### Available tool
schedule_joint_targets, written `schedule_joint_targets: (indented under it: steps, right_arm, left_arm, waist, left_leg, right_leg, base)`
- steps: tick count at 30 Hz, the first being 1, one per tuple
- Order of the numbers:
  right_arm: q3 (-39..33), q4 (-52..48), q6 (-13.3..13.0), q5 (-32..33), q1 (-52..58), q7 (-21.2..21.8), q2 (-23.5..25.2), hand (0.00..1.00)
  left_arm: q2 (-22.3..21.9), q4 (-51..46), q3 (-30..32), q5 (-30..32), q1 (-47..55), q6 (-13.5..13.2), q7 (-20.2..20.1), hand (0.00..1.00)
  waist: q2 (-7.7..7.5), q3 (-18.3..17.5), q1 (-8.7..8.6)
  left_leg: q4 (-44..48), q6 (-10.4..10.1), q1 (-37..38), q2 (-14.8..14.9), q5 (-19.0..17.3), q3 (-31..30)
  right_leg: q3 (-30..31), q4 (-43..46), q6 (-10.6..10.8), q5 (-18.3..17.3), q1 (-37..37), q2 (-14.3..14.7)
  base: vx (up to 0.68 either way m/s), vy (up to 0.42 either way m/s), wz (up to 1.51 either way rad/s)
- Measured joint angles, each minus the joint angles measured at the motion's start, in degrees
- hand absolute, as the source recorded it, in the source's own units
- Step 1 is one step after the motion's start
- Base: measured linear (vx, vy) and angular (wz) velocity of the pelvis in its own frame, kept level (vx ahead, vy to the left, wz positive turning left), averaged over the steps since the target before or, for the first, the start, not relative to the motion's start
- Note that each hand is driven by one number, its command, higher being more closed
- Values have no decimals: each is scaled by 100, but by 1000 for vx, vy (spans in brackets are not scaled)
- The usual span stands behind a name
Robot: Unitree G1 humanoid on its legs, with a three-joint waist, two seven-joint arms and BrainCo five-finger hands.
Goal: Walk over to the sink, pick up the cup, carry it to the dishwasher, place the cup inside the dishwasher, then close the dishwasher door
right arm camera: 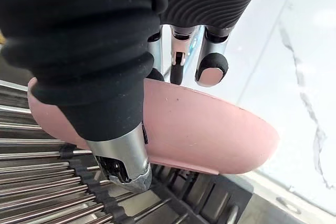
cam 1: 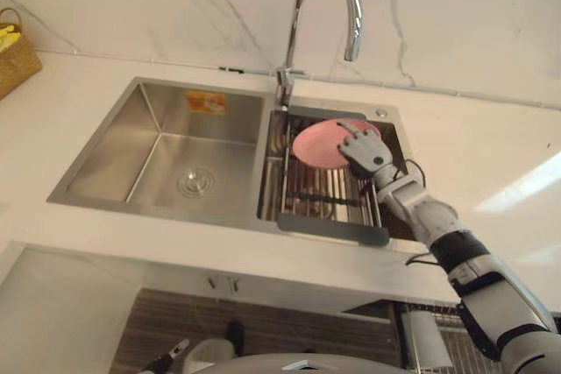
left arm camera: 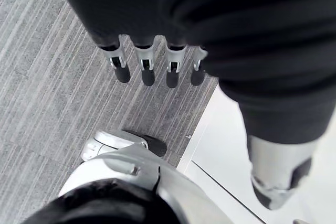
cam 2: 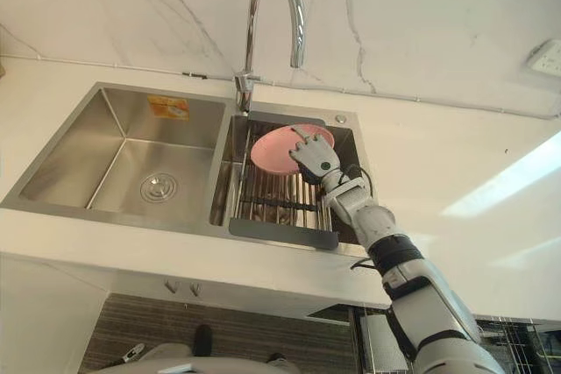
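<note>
A pink bowl (cam 1: 317, 148) stands tilted on the wire rack (cam 1: 323, 192) in the right basin of the steel sink (cam 1: 166, 94). My right hand (cam 1: 368, 153) reaches in from the lower right and grips the bowl at its rim. In the right wrist view the fingers (right arm camera: 211, 70) hook over the edge of the pink bowl (right arm camera: 215, 135), and the thumb (right arm camera: 123, 158) presses on its outer side. My left hand (left arm camera: 147, 69) hangs with straight fingers over the grey floor, holding nothing.
A tall curved faucet (cam 1: 331, 2) rises behind the divider between the basins. The left basin (cam 1: 175, 168) holds only its drain. A woven basket (cam 1: 13, 57) sits on the counter at far left. A wire rack (cam 2: 517, 332) shows below the counter edge, lower right.
</note>
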Motion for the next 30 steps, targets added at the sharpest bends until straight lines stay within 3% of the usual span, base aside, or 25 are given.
schedule_joint_targets:
  steps: [8,12,18,22,30]
  right_arm:
    - [-31,-256,-148,-32,0,-49,-370,100]
    - [-63,-468,-165,-32,11,-99,-607,100]
    - [-1208,-1327,-219,101,365,-162,-976,100]
    - [-1822,-1746,-276,462,849,-222,-1279,100]
    - [-2877,-2021,-292,706,1968,-382,-1312,100]
  left_arm:
    - [4,2,-18,3,1,0,0,0]
    - [11,11,-35,9,37,0,1,0]
    - [16,54,-48,151,63,18,-109,0]
    - [68,201,-65,-256,79,385,-247,0]
    - [135,387,-264,-224,175,485,-320,0]
  waist:
    - [1,-1,-31]
    - [3,0,-145]
    - [14,-7,-284]
    - [28,-46,-443]
    - [-29,-224,-773]
  left_leg:
    - [2,22,4,18,15,104]
    - [2,20,7,23,13,126]
    - [2,1,19,59,-2,344]
    - [0,0,112,82,-78,621]
    - [-1,94,229,70,-271,1451]
  right_leg:
    - [101,-23,30,69,-39,18]
    - [129,-24,28,71,-50,21]
    - [355,-6,-1,118,-154,37]
    - [656,71,-3,115,-237,36]
    - [1489,245,42,114,-600,8]
  base:
    - [26,3,-7]
    - [15,1,-4]
    - [-14,14,-19]
    - [-23,23,-33]
    - [-20,48,-53]
